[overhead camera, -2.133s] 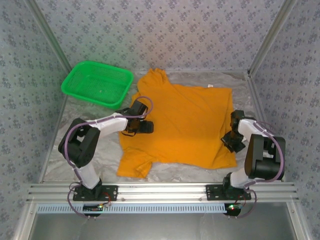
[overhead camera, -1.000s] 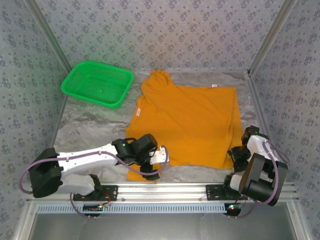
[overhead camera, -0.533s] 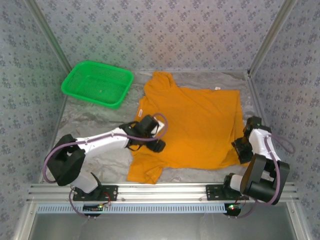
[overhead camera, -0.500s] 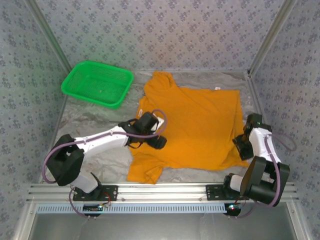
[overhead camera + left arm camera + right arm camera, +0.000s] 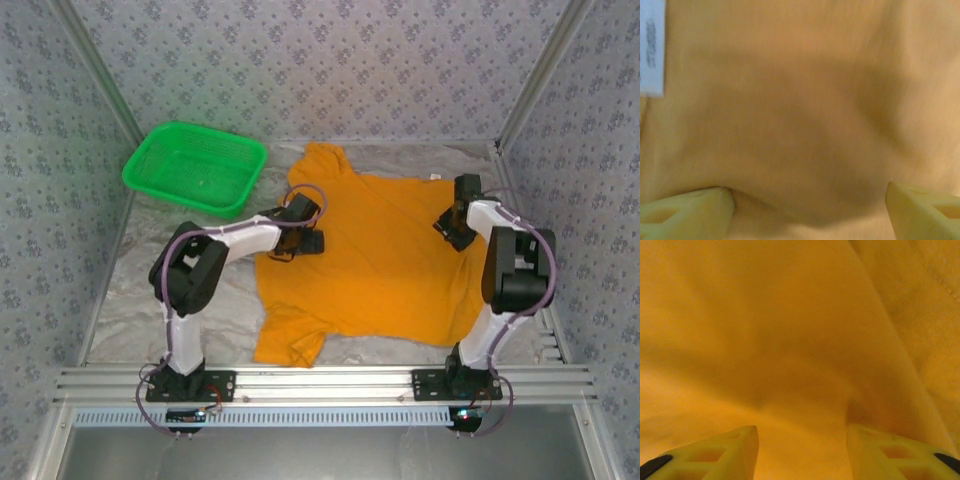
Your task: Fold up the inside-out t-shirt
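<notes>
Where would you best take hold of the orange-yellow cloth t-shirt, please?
Probably its near short sleeve: it juts out from the flat-lying orange-yellow cloth t-shirt, so its free edge can be pinched from the near left side.

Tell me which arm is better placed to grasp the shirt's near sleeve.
Probably left: the left gripper is over the sleeve side of the t-shirt; the right gripper is at the opposite edge.
</notes>
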Tool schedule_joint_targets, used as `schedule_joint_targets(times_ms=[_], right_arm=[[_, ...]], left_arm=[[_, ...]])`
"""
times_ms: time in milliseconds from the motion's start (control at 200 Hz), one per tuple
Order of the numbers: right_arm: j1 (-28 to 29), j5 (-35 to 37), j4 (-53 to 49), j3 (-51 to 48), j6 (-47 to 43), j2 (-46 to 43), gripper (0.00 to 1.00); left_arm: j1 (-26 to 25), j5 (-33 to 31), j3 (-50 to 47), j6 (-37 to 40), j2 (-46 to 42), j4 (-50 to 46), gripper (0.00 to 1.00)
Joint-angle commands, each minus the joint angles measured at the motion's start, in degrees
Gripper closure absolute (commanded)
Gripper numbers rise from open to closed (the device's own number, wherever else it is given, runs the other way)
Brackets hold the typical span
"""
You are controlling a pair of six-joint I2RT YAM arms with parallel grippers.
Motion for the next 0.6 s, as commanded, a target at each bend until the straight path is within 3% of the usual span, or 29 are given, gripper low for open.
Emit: schedule_joint_targets(times_ms=[0, 120, 245, 330, 420, 595], right_arm=[[-2.1, -1.7, -1.7, -1.5, 1.7, 1.2, 0.51], [-3.1, -1.4, -6.6, -6.0, 4.3, 0.3, 0.54], [0.3, -4.0, -9.2, -12.5, 7.4, -3.3, 0.54], [6.4, -2.9, -13.9, -15.3, 11.3, -8.5, 0.54], [14.1, -3.5, -13.7, -18.3, 16.8, -15.3, 0.54], [31.2, -7.6, -10.4, -16.7, 23.8, -16.4, 0.54]], left_arm=[[1.3, -0.5, 9.1, -2.1, 6.8, -0.4, 0.18], [2.5, 0.7, 20.8, -0.7, 16.3, -4.9, 0.18], [2.7, 0.3, 39.8, 5.2, 27.0, -14.7, 0.18], [3.1, 0.1, 52.7, 9.2, 33.9, -21.8, 0.17], [3.9, 4.7, 62.7, 12.0, 39.3, -23.4, 0.16], [4.0, 8.3, 69.7, 17.2, 43.2, -17.6, 0.16]])
